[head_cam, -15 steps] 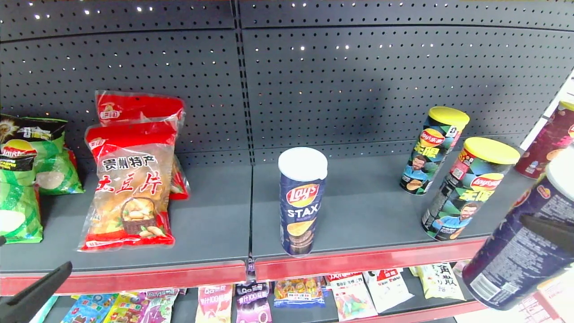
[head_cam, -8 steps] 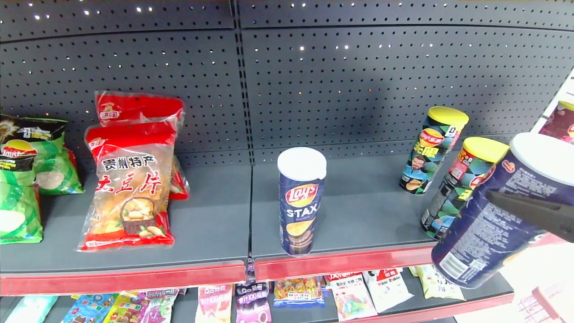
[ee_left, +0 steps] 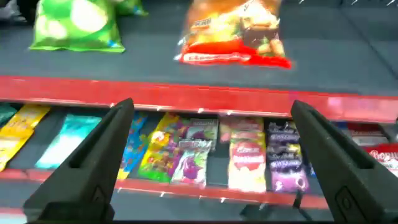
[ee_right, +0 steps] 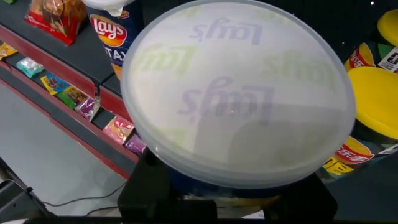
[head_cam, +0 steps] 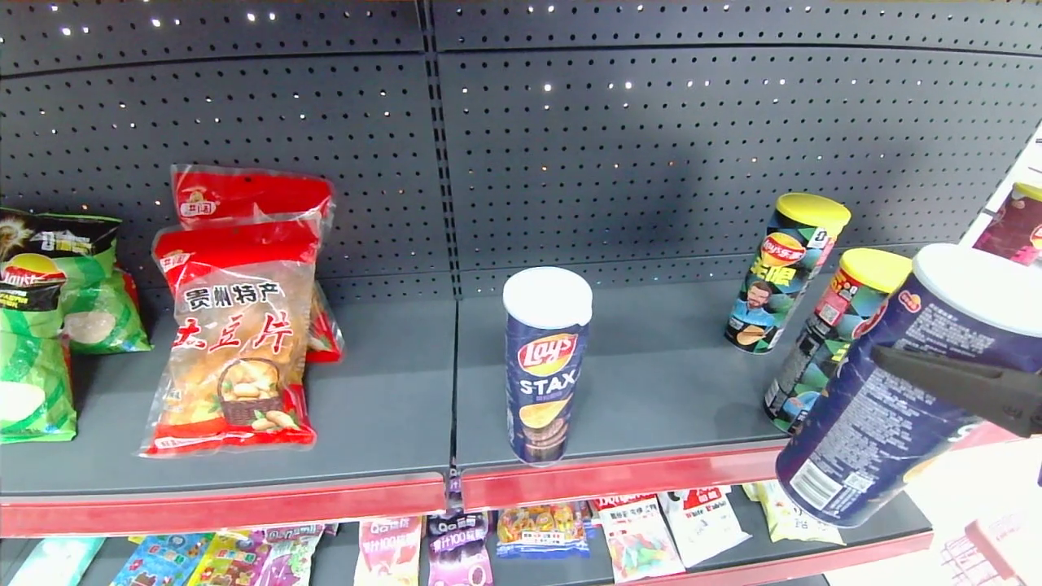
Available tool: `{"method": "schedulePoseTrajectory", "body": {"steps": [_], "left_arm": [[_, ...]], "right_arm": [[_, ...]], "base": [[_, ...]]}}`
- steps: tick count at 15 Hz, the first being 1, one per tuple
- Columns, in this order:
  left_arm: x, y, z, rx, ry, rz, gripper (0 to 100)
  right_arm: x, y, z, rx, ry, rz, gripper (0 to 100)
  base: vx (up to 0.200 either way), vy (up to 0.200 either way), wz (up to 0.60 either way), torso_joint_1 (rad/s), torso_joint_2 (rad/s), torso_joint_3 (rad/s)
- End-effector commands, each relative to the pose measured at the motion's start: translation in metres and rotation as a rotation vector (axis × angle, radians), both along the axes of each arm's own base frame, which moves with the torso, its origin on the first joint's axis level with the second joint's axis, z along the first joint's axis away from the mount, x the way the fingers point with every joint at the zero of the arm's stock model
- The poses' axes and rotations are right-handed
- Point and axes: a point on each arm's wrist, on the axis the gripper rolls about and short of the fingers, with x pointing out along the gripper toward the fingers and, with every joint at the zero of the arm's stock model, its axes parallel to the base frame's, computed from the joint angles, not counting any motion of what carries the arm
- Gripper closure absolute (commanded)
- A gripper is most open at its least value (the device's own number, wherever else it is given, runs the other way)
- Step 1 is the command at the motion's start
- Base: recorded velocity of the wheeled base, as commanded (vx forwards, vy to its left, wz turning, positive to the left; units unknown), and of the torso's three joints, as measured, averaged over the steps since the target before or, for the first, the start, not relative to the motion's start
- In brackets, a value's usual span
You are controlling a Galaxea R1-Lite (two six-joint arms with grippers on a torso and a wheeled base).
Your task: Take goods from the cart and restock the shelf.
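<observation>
My right gripper (head_cam: 969,382) is shut on a dark blue chips can (head_cam: 887,391) with a white lid (ee_right: 239,96), held tilted in front of the shelf's right end. A matching blue can (head_cam: 544,366) stands upright near the front edge of the grey shelf (head_cam: 651,382). Two yellow-lidded cans (head_cam: 785,273) (head_cam: 838,338) stand at the shelf's right, the nearer one partly behind the held can. My left gripper (ee_left: 214,162) is open with nothing between its fingers, in front of the shelf's red front edge (ee_left: 186,96).
Red snack bags (head_cam: 236,342) and green chip bags (head_cam: 41,325) fill the shelf's left part. Small candy packets (head_cam: 456,545) lie on the lower shelf. A dark red can (head_cam: 1009,224) shows at the far right. Bare shelf lies between the blue can and the yellow-lidded cans.
The right gripper has lifted the held can up and leftward toward the shelf; it now covers part of the nearer yellow-lidded can. The left gripper's finger has dropped out of the head view.
</observation>
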Motion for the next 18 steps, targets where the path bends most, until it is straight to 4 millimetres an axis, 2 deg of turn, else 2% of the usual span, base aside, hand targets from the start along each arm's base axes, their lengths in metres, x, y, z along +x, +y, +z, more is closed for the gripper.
{"method": "schedulePoseTrajectory", "body": {"steps": [1, 7, 11, 14, 16, 18], "left_arm": [[-0.001, -0.001, -0.021, 0.013, 0.008, -0.114, 0], [-0.001, -0.001, -0.021, 0.017, -0.008, -0.106, 0], [-0.001, -0.001, -0.021, 0.017, -0.008, -0.106, 0], [-0.001, -0.001, -0.021, 0.017, -0.008, -0.106, 0], [-0.001, -0.001, -0.021, 0.017, -0.008, -0.106, 0], [-0.001, -0.001, -0.021, 0.017, -0.008, -0.106, 0]], "right_arm": [[0.000, 0.000, 0.001, 0.004, -0.002, -0.004, 100], [0.009, 0.004, 0.002, 0.005, 0.013, 0.001, 100], [0.046, 0.019, 0.000, 0.014, -0.023, 0.007, 100], [0.076, 0.038, 0.000, 0.027, -0.059, 0.038, 100], [0.088, 0.055, 0.009, 0.036, -0.077, 0.082, 100], [0.097, 0.066, 0.007, 0.027, -0.067, 0.108, 100]], "base": [[0.000, 0.000, 0.00, 0.000, 0.00, 0.000], [0.000, 0.000, 0.00, 0.000, 0.00, 0.000], [0.000, 0.000, 0.00, 0.000, 0.00, 0.000], [0.000, 0.000, 0.00, 0.000, 0.00, 0.000], [0.000, 0.000, 0.00, 0.000, 0.00, 0.000], [0.000, 0.000, 0.00, 0.000, 0.00, 0.000]]}}
